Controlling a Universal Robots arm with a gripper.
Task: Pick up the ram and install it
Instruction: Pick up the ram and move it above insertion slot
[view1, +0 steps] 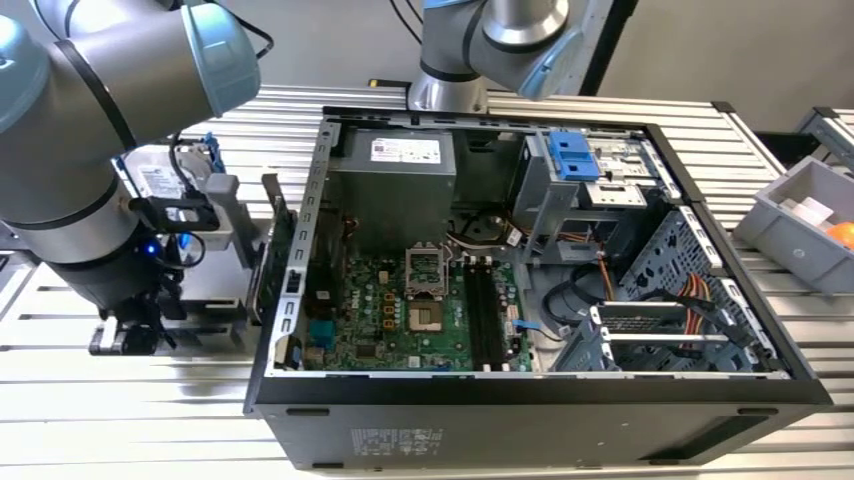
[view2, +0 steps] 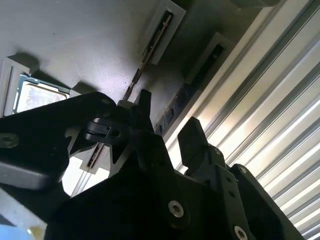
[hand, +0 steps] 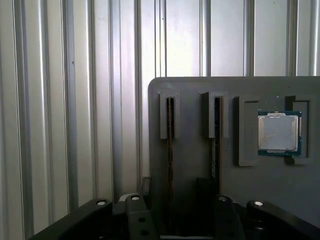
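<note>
In the exterior view, the gripper (view1: 134, 335) is seen low at the exterior view's left, over a grey holder (view1: 214, 305) just outside the open computer case (view1: 534, 390). The memory slots (view1: 487, 315) are set well apart from it, near the frame's middle.

In the first wrist view, two sticks are stood on edge in the holder. The ram (hand: 170, 135), the one nearer the holder's edge, is shown as a thin dark strip whose long axis runs straight away from the gripper (hand: 175, 200). A processor (hand: 278, 132) is seated beyond the other stick (hand: 215, 135).

In the second wrist view, the jaws are being closed and the ram (view2: 180, 100) is aligned lengthwise with the gap between them; contact cannot be told.
</note>
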